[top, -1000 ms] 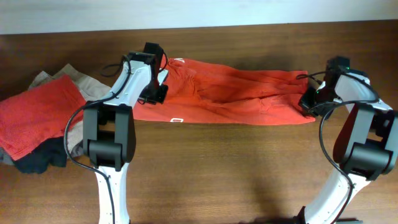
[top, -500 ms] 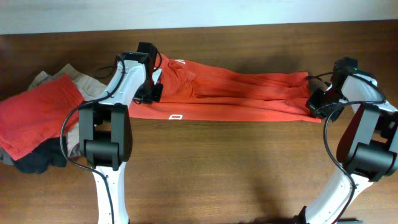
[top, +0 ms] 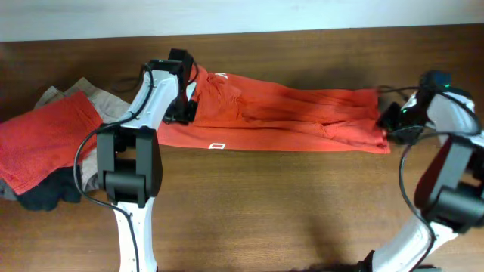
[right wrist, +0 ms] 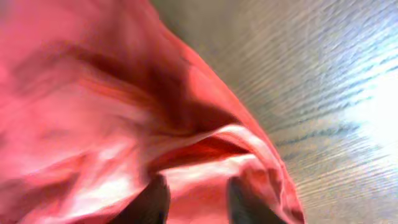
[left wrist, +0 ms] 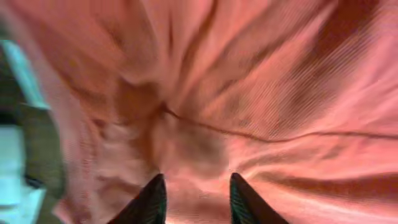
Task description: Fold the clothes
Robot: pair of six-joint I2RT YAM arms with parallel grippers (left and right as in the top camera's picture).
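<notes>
An orange-red T-shirt [top: 287, 113] lies stretched into a long band across the far half of the table, with a small white mark [top: 217, 145] on its near hem. My left gripper [top: 187, 97] sits over the shirt's left end. In the left wrist view its fingers [left wrist: 198, 194] stand apart above wrinkled red cloth [left wrist: 249, 93]. At the shirt's right end is my right gripper [top: 390, 121]. The right wrist view shows this gripper [right wrist: 198, 200] open too, with a red fold [right wrist: 205, 149] lying between and in front of the fingers.
A pile of other clothes lies at the left: a red shirt [top: 45, 140] on top, beige cloth [top: 87, 94] behind it, dark cloth [top: 45, 195] below. Bare wooden table [top: 287, 204] spreads in front of the shirt. The table's far edge [top: 302, 32] runs just behind it.
Both grippers have gone from shut on the shirt's ends to open. The right gripper has shifted further right, and the shirt lies longer and flatter.
</notes>
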